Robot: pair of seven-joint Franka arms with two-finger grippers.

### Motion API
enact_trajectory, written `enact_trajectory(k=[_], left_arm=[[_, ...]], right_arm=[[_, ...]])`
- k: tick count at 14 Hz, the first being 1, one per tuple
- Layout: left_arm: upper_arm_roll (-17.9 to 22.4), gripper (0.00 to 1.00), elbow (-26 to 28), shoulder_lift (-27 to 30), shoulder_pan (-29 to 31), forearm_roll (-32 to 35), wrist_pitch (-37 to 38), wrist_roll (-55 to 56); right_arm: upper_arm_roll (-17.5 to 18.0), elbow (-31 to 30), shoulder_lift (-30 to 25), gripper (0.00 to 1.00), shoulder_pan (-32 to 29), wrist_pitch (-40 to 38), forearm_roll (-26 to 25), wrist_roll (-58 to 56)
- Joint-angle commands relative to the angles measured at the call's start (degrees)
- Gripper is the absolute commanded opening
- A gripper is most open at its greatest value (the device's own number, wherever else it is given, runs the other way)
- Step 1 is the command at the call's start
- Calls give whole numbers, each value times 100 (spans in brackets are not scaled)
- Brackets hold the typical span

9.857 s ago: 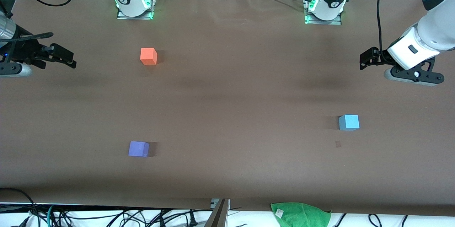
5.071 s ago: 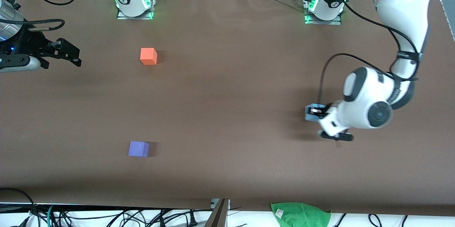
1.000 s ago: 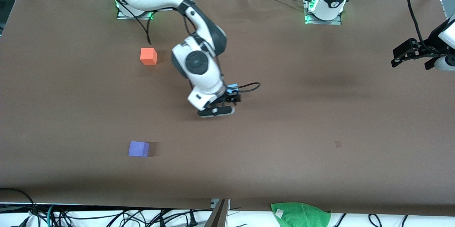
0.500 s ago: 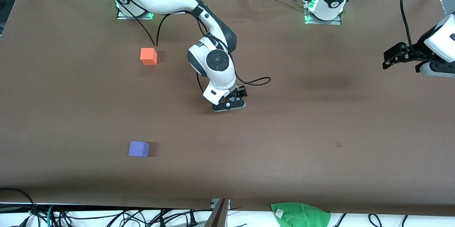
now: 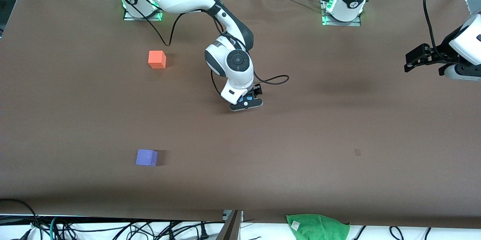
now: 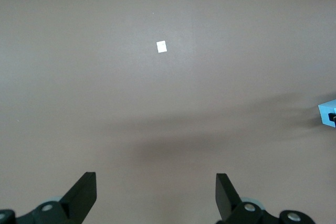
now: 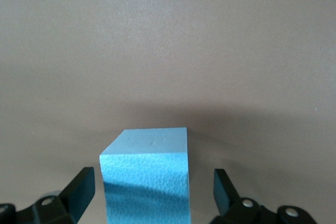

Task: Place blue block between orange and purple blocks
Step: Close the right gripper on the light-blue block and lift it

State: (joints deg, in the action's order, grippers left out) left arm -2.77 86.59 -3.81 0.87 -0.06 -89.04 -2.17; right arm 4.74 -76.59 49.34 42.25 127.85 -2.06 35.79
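Front view: the worktop (image 5: 338, 120) is covered in plain brown sheet from edge to edge. Both arm bases stand along the top of the frame, with green lights at their feet. Loose cables run along the bottom of the frame below the worktop edge, and a green cloth (image 5: 317, 227) lies there too. A small dark patch (image 5: 357, 152) marks the sheet in the lower part of the frame, toward my left arm's end.

The orange block (image 5: 157, 59) sits in the upper part of the frame, toward my right arm's end. The purple block (image 5: 146, 157) sits lower in the frame at the same end, nearer the camera. The two are well apart, with only bare sheet between them.

My right hand (image 5: 248, 97) is down near the centre of the frame. Its fingers (image 7: 79, 192) are spread wide on either side of the blue block (image 7: 147, 177), with a clear gap at each face and no contact. The block stands upright on the sheet, clear of the other two blocks.

My left arm waits. My left hand (image 5: 413, 58) hangs spread wide over bare worktop at its own end, holding nothing. A small white square (image 6: 161, 46) lies on the sheet below it.
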Motion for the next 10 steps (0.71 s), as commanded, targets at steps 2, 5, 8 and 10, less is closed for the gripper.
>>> enact_trajectory(k=[2,5,8,10], left_arm=[[-5,100,-196,-76,27,-82,142,41],[-5,100,-204,-76,27,-90,142,41],[13,100,-204,-76,27,-344,133,33],[30,100,-266,-85,44,-512,150,33]], right_arm=[[-17,-120,-74,100,38,179,-40,86],[-17,-120,66,81,82,573,-66,86],[-26,-120,128,59,91,636,-102,86],[-43,-120,128,38,64,645,-119,68]])
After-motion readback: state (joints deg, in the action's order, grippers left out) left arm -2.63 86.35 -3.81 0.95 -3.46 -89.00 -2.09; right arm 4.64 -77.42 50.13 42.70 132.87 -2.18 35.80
